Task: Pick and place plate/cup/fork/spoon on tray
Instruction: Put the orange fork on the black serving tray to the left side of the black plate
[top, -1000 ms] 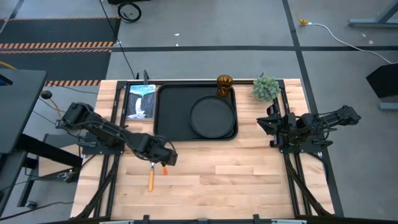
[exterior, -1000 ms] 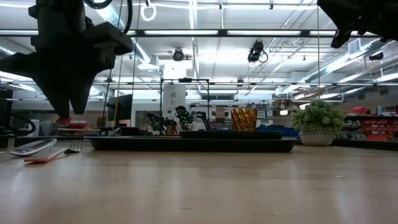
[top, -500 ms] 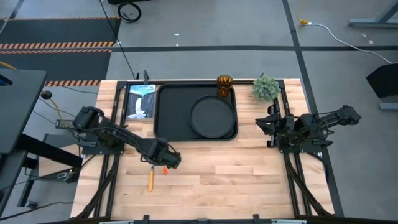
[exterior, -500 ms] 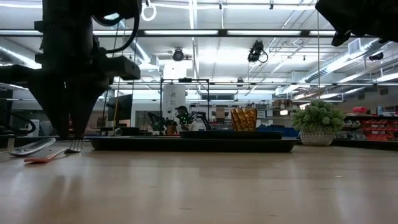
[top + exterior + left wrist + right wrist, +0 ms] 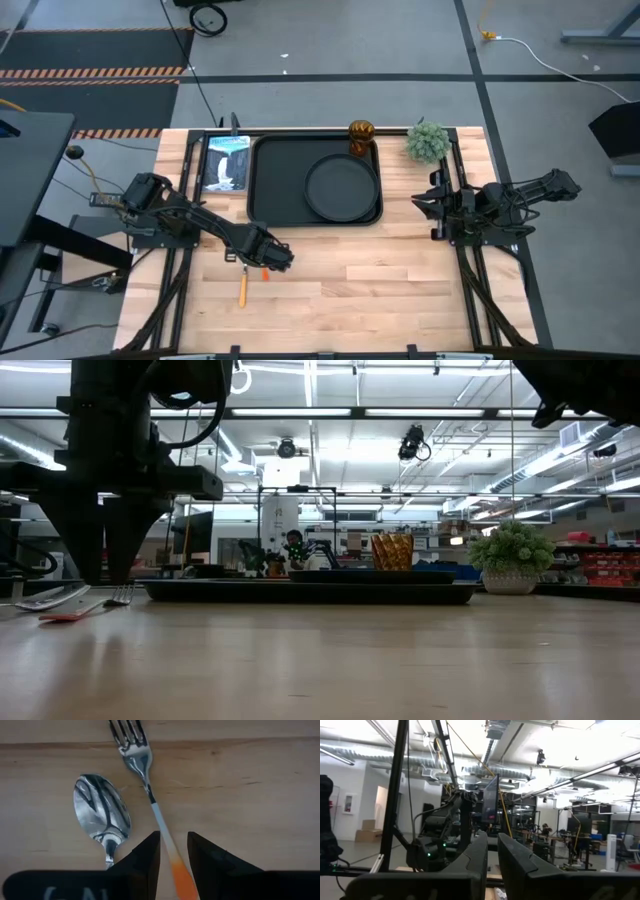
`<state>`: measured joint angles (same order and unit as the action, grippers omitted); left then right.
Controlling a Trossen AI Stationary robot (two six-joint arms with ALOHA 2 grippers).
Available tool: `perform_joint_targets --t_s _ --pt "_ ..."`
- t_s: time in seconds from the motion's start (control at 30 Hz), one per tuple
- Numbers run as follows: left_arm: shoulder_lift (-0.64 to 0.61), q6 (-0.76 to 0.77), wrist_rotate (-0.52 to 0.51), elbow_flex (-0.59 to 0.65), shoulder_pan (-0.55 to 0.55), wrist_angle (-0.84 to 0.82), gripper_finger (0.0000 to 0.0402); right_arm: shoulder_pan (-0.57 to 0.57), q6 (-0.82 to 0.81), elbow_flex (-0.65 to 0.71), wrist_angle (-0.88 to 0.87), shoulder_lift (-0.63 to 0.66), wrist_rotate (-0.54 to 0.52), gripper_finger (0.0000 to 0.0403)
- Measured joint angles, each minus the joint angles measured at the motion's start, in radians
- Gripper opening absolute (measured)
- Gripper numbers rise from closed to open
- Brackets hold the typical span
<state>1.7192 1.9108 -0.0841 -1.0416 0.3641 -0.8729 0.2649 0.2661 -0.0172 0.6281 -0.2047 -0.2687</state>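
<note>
The fork (image 5: 150, 795), silver tines and an orange handle, lies flat on the wooden table beside the spoon (image 5: 101, 812). My left gripper (image 5: 173, 840) is open and low over the fork's handle, one finger on each side of it; whether a finger touches the handle, I cannot tell. In the high view the left gripper (image 5: 268, 260) is near the table's left front. The round black plate (image 5: 341, 188) lies in the black tray (image 5: 275, 180). The amber cup (image 5: 361, 135) stands at the tray's far edge. My right gripper (image 5: 437, 205) waits slightly open at the right, empty.
A green potted plant (image 5: 427, 140) stands at the far right of the tray. A framed picture (image 5: 226, 163) lies left of the tray. The spoon's yellow-orange handle (image 5: 241, 290) points toward the near edge. Bare wood lies between tray and near edge.
My left gripper has gone down toward the table and a little toward the right edge, and now stands over the fork's handle with its fingertips near the wood. The fork and spoon have not moved.
</note>
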Motion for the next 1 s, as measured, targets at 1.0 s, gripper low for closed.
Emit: perform_joint_targets --t_s 1.0 --pt "0.061 0.005 0.056 0.002 0.0 0.037 0.0097 0.0 -0.027 0.0 -0.001 0.0 0.063 0.005"
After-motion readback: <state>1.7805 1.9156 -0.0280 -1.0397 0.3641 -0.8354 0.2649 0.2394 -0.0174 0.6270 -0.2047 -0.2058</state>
